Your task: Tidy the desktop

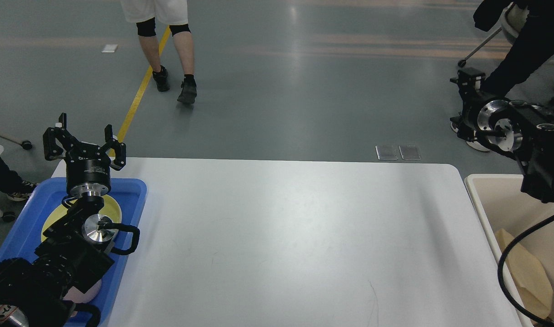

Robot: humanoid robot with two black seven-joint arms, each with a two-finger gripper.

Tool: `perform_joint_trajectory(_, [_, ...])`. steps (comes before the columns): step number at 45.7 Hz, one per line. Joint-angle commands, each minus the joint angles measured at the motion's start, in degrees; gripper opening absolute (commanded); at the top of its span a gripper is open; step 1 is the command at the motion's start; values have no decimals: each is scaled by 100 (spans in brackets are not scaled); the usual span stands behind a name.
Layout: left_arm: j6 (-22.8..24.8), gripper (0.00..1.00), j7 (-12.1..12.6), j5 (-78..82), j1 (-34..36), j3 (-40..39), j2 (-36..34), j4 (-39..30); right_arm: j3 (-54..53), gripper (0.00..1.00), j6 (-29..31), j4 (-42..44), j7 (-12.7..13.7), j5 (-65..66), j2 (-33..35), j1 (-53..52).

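Head view: the left arm covers much of the blue tray (pixel 131 193) at the left edge of the white surface (pixel 286 236), hiding most of a yellow plate (pixel 115 210) and a pinkish item (pixel 92 290) in it. The left end effector (pixel 84 138) is raised over the tray's far end, fingers spread wide, holding nothing. The right end effector (pixel 467 81) is dark and end-on; its opening cannot be told. A cream bin (pixel 479 190), cut off, stands just right of the surface.
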State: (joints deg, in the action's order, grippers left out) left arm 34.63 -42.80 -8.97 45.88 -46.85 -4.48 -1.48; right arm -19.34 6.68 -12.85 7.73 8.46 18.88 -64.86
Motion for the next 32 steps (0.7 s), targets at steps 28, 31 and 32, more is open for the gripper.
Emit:
perform_joint_trajectory(28, [0, 96, 0, 0, 0, 0, 0, -1, -1327, 100, -774, 19, -1582, 68, -1220, 633])
perform_joint_trajectory(31, [0, 96, 0, 0, 0, 0, 0, -1, -1239, 100, -774, 36, -1599, 68, -1237, 650])
perform_joint_trajectory(32, [0, 96, 0, 0, 0, 0, 0, -1, -1221, 100, -774, 45, -1608, 68, -1229, 624])
